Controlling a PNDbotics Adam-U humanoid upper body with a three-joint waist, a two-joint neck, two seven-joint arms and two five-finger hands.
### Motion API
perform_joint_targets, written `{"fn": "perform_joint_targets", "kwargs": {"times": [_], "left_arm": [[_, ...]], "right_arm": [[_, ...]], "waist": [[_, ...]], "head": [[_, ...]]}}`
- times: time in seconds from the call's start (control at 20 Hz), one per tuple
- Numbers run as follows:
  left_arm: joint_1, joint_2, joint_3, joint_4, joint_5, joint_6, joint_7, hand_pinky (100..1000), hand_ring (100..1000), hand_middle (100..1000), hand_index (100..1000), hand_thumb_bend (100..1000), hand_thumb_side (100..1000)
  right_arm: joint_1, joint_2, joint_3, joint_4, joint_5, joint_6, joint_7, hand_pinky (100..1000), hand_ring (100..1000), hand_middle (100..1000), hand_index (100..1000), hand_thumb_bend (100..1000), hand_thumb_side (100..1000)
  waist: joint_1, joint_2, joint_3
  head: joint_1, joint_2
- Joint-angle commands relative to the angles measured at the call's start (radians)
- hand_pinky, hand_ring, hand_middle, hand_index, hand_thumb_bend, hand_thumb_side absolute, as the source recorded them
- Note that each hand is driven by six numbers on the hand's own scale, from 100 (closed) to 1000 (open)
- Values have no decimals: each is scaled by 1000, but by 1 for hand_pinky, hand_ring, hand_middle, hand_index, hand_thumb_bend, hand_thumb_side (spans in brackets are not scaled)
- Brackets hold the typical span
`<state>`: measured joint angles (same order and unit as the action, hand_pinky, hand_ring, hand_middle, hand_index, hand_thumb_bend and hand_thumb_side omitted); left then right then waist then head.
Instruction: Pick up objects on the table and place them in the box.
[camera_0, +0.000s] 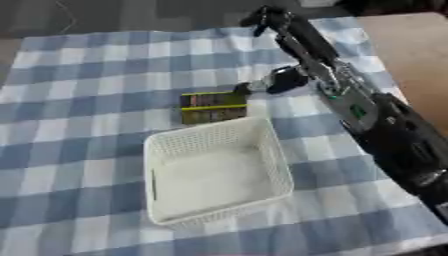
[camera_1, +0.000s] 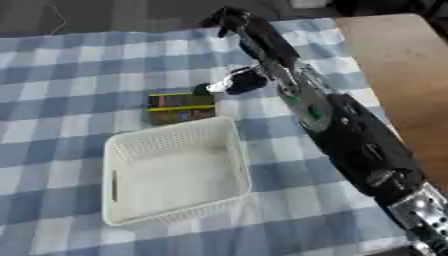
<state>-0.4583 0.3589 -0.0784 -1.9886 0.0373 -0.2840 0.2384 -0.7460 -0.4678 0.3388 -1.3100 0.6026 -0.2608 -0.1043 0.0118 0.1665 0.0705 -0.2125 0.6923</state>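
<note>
We find the table covered by a blue-and-white checked cloth (camera_0: 79, 100) that reaches to the near edge and stops short of the right edge, where bare brown table top (camera_1: 402, 65) shows. Beyond the far edge lies dark grey floor.

We note 1 arm in view, the right arm (camera_1: 350, 130), black with silver parts, coming in from the near right corner and stretching toward the far edge, folding back near the middle of the cloth.

A white perforated basket (camera_0: 271, 160), serving as the box, stands near the middle of the cloth, slightly toward the near edge, its sides askew to the checks. It appears to hold nothing.

The flat dark packet with yellow bands (camera_0: 213, 107) lies on the cloth just beyond the basket's far rim, apart from it. Its long axis runs left to right, roughly along the far edge, the bands running the same way.

The right hand (camera_0: 282, 80) sits at the packet's far right corner. Its fingers are released.
</note>
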Motion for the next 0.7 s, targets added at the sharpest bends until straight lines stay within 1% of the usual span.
{"fn": "perform_joint_targets", "kwargs": {"times": [0.05, 0.45, 0.6, 0.65, 0.7], "left_arm": [[-20, 2, 0, -11, 10, -4, -5, 627, 637, 785, 808, 768, 610], [-29, -2, 0, -11, 14, -5, -6, 628, 637, 785, 808, 771, 609], [-30, -2, 0, -11, 15, -4, -6, 628, 637, 785, 808, 771, 609], [-30, -2, 0, -11, 15, -3, -6, 628, 637, 785, 808, 771, 609], [-31, -3, 0, -11, 15, -3, -6, 628, 637, 785, 808, 771, 609]], "right_arm": [[-22, -2, -6, 4, 11, 1, 9, 100, 623, 719, 806, 916, 546], [-21, 15, -1, 30, 20, -7, 27, 100, 615, 718, 806, 914, 550], [-14, 24, 2, 33, 13, -13, 28, 100, 607, 716, 805, 913, 521], [-12, 27, 4, 34, 11, -15, 30, 100, 607, 715, 805, 988, 507], [-11, 30, 6, 35, 9, -17, 34, 100, 606, 716, 806, 915, 512]], "waist": [[0, -13, 4], [-4, -10, 12], [-5, -11, 13], [-5, -11, 13], [-5, -11, 13]], "head": [[-20, -20], [-18, -19], [-18, -18], [-18, -18], [-18, -18]]}}
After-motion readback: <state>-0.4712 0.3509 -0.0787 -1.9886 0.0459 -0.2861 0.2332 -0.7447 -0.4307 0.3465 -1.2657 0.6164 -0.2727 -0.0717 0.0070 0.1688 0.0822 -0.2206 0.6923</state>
